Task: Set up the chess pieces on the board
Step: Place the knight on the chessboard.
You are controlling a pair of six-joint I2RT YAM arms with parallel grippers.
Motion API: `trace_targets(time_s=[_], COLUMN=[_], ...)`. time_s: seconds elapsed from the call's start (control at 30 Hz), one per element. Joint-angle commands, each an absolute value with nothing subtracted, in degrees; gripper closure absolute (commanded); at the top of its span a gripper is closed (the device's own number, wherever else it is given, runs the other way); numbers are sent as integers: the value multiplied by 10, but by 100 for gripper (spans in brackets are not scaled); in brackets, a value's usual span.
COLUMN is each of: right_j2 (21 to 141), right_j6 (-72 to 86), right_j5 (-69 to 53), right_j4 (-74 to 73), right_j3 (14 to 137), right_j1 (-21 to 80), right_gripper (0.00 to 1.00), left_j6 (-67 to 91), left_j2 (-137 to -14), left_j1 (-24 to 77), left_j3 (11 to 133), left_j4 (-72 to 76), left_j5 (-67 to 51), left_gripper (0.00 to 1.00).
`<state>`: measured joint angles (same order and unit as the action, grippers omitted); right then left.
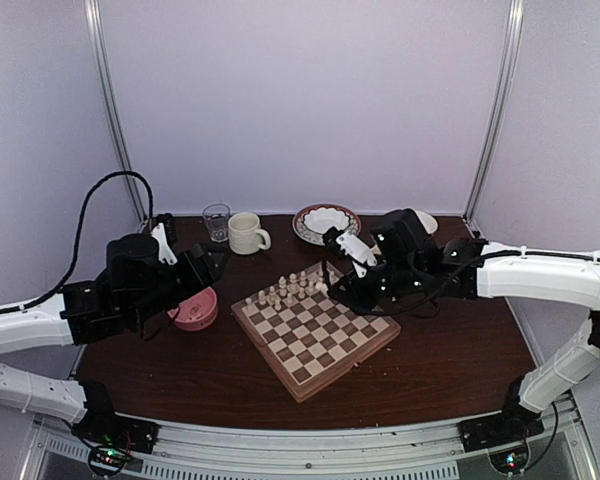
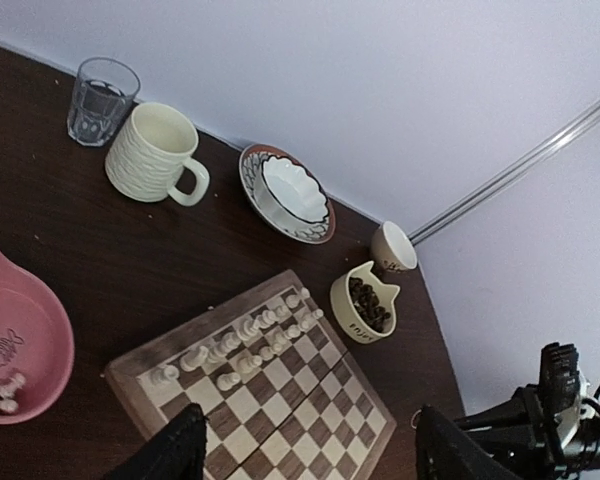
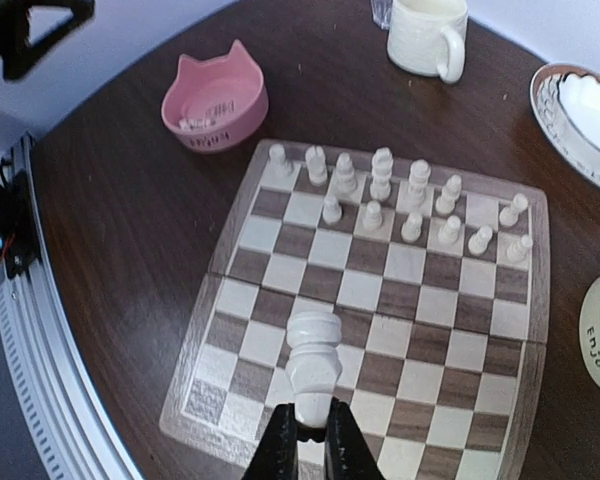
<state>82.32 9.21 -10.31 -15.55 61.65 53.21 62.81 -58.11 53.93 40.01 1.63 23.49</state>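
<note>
Cream wood, the chessman (image 3: 312,362) is pinched between the closed jaws of the right gripper (image 3: 310,430) above the near half of the board (image 3: 420,385). It is possibly a rook, but the view foreshortens it. Other chess pieces (image 3: 380,185) stand in two rows along the board's far edge, and a few lie in the pink bowl (image 3: 215,105) near its left corner. The left gripper (image 2: 310,440) stands wide apart and empty. Expect the piece to be light, rigid, smooth and easily toppled, so grip it across the stem and release it upright.
</note>
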Motion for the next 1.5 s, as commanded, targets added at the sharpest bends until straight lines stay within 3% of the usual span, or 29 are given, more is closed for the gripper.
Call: trace_targets(time_s=[0.0,0.27,0.47,0.8,0.9,1.2,1.37,1.47], right_j2=[878,1019,1159,1253,1257,1222,1132,1056], right_j6=[30,-25,-47,-60,-64,-71,-68,-61], right_j5=[-146,-72,-13,34,38,30,23,23], right_j4=[-418,-633,-773,-822,-817,-767,-671,-569], right_j3=[703,862,1001,1077,1081,1067,978,883], right_j1=[532,532,532,532,532,532,531,530], right_gripper=[100,100,100,92,76,50,39,38], left_j6=[448,343,302,279,279,273,270,270], left_j2=[-511,-478,-519,-572,-572,-573,-591,-603], left_j1=[534,533,533,530,530,524,511,497], left_j3=[410,488,513,536,532,536,560,578], left_j4=[-124,-294,-318,-335,-332,-329,-336,-339], left_j5=[271,361,405,421,423,416,384,372], left_gripper=[27,26,26,25,25,24,22,22])
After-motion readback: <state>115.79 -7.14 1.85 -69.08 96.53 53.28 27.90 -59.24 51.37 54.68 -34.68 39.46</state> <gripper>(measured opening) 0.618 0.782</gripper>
